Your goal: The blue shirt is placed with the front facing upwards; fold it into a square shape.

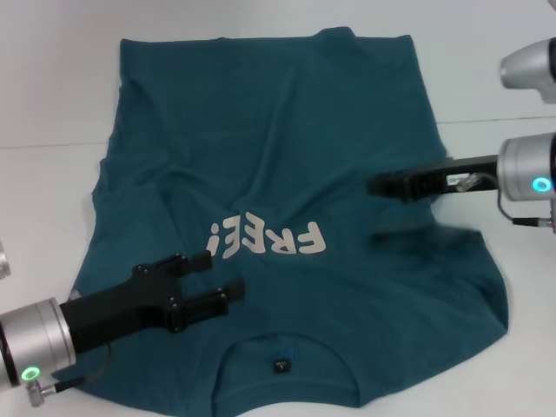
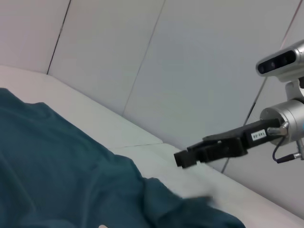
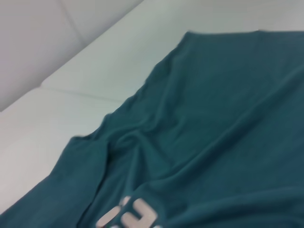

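Note:
The blue shirt (image 1: pixel 287 130) lies spread front-up on the white table, collar toward me and hem at the far side. Its off-white "FREE!" lettering (image 1: pixel 269 239) is upside down from here, and a small dark neck label (image 1: pixel 281 364) sits in the collar. My left gripper (image 1: pixel 221 276) hovers open over the chest, just near-left of the lettering, holding nothing. My right gripper (image 1: pixel 375 184) hangs over the shirt's right side, fingers together and empty. It also shows in the left wrist view (image 2: pixel 179 158) above the shirt (image 2: pixel 57 166). The right wrist view shows wrinkled shirt (image 3: pixel 228 118) and bare white table beyond it.
Bare white table (image 1: pixel 52 87) surrounds the shirt on the left, the far side and the right. A table seam (image 1: pixel 486 122) runs across at the far right. The cloth is wrinkled around the left sleeve (image 1: pixel 109 187).

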Motion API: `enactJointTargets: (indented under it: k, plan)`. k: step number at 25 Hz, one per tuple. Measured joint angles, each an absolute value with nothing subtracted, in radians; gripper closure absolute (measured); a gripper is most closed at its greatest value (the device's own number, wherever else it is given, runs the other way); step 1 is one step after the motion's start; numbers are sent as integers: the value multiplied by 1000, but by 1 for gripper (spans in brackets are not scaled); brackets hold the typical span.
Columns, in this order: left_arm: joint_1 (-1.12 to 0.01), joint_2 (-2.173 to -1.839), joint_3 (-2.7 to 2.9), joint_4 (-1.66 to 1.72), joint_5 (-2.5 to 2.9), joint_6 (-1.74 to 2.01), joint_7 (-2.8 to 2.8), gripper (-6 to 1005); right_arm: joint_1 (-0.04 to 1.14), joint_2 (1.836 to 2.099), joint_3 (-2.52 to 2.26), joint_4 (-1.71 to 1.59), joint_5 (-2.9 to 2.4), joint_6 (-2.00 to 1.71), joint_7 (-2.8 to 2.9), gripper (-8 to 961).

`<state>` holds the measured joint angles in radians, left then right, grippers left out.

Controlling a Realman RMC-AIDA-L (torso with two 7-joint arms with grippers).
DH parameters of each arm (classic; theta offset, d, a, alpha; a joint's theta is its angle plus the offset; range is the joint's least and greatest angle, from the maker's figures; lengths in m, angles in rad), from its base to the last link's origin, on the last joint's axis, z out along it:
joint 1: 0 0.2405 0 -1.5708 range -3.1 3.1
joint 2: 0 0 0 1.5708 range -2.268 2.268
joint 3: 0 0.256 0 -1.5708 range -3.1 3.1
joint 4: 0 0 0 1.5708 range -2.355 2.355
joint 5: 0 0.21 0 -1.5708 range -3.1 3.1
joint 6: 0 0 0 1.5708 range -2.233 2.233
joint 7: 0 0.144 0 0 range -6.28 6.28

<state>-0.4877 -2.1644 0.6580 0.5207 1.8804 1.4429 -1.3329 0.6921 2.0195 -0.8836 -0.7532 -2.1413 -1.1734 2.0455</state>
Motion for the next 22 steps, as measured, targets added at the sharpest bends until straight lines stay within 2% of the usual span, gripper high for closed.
enactJointTargets:
  k: [8,11,17,22]
  plan:
    - [-489,-2164,658,516,1880,1438,-1334,174,686,2017,-924,-757,-2143,-1155,2067,708]
    - [-490,-2164,658,514,1880,1433,-1334,174,659,2008,-919,-753,-2169,-1123,2109,465]
    - [-492,-2164,659,514,1880,1432,-1334,174,632,1995,-916,-748,-2195,-1108,2187,300]
    - [-493,-2164,661,514,1881,1432,-1334,174,617,1991,-874,-724,-2195,-1102,2241,301]
